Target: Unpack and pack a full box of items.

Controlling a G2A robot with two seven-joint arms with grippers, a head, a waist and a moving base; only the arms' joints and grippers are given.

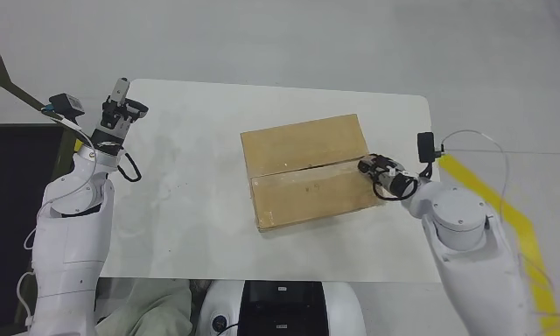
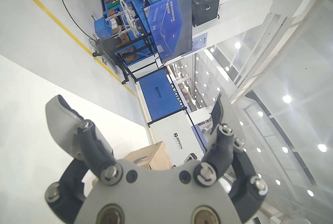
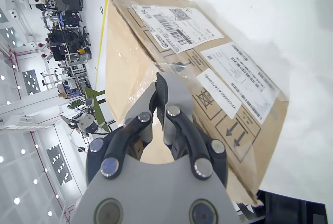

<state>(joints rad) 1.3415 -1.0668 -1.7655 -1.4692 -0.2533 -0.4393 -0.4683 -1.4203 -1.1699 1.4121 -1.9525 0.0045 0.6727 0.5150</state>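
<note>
left arm (image 1: 77,196): sits way out on its own side, elbow tucked in, forearm angled forward and away from the robot

left gripper (image 1: 120,93): wide open, fingers (image 2: 62,113) spread far apart with nothing between them, aimed outward and tipped up a fair bit

right arm (image 1: 457,220): comes in from its own side, forearm running toward the middle

right wrist (image 1: 398,184): tipped down a fair bit, turned inward toward the other arm

right gripper (image 3: 159,83): closed up tight, ribbed pads (image 3: 161,95) pressed together at the tips; can't tell if it's pinching anything

spacing: the two grippers are well apart
</note>
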